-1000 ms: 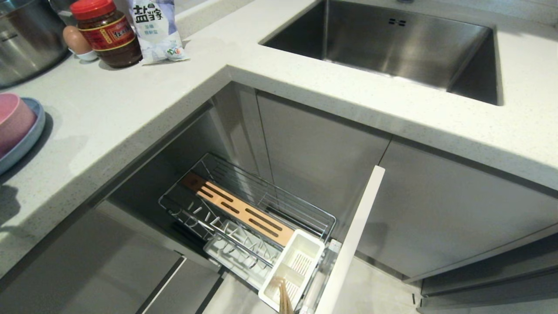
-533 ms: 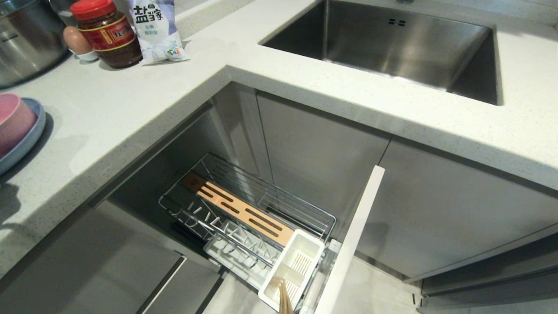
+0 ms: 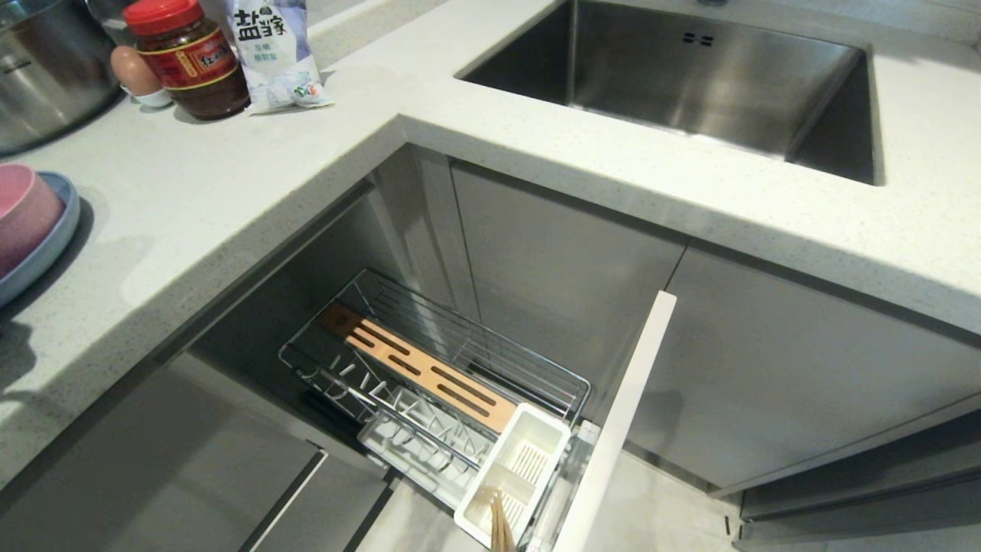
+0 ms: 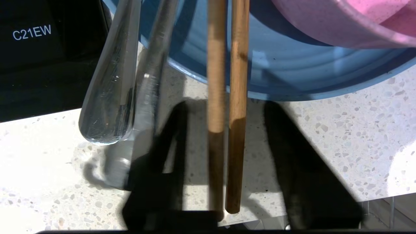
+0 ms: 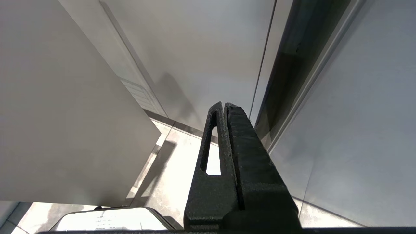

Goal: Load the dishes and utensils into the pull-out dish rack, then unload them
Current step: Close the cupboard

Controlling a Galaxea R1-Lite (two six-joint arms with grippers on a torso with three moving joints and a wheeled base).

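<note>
Nothing has moved in our head view since the earlier picture. The pull-out dish rack (image 3: 429, 376) stays low in the middle, and the pink bowl (image 3: 27, 211) sits on the blue plate (image 3: 46, 245) at the left edge. Our left gripper (image 4: 226, 107) is spread wide on each side of the chopsticks (image 4: 227, 81), not squeezing them. They lean on the plate. Our right gripper (image 5: 224, 107) is closed tight and holds nothing.

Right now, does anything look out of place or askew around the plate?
Nothing spilled or broken. The chopsticks and two metal utensils lie propped on the rim of the blue plate, their other ends on the counter, so they sit tilted rather than flat.
</note>
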